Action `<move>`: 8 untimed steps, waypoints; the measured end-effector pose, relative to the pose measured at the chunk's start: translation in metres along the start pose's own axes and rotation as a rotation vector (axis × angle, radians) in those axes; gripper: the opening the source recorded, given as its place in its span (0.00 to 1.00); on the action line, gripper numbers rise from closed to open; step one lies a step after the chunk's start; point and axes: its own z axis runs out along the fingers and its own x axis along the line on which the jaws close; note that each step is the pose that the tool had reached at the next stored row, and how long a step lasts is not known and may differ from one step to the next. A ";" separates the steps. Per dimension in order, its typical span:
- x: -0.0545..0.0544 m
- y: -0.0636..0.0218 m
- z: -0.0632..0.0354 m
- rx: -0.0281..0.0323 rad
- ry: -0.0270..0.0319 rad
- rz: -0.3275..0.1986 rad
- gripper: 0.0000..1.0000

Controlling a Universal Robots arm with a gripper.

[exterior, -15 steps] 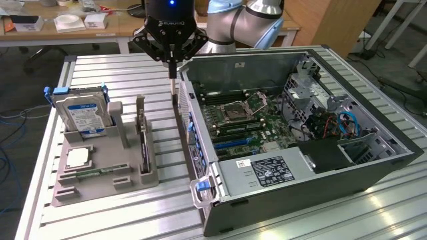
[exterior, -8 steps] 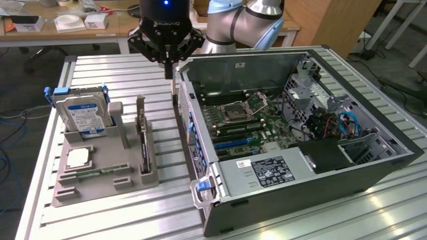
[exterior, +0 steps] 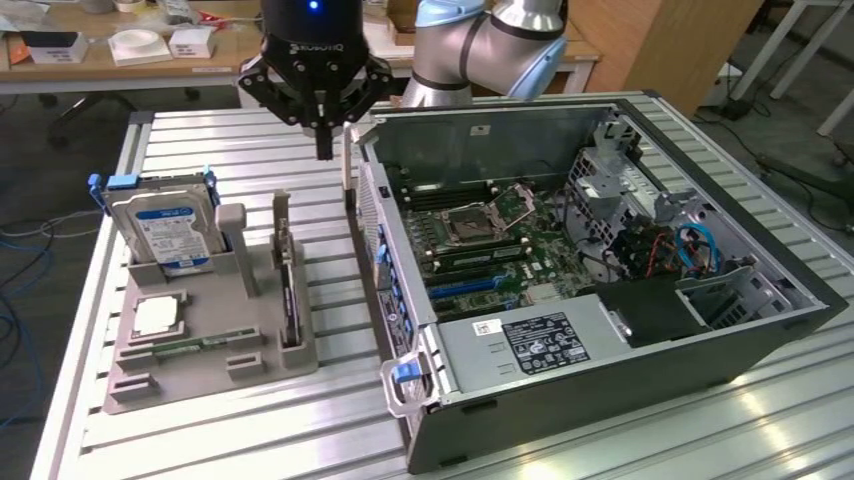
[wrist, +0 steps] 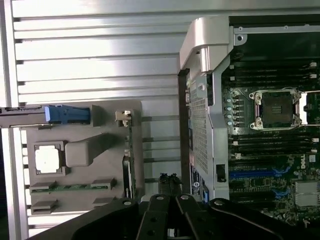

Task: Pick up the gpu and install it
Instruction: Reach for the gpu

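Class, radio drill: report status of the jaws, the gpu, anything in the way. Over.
Gripper: jaws shut, empty, above gap between tray and case. Gpu upright in tray slot, untouched. Nothing over it; hard drive stands apart.

Silver-grey arm fitted with a black gripper

The arm is made up of rounded, smooth silver-grey tubes; pale blue caps are seen on two joints; the gripper is matt black throughout, with a blocky body tapering to two slender fingers; white lettering is printed across the body; a small blue light is lit above it; in the wrist view the fingers are seen to be carried on broad black links; these are jointed by round pins with paler heads.
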 end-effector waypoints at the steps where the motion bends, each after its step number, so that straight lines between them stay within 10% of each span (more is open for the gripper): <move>1: 0.002 -0.0002 0.0000 0.0000 0.0000 0.000 0.10; 8: 0.012 -0.0012 -0.0002 0.0000 0.0001 -0.002 0.10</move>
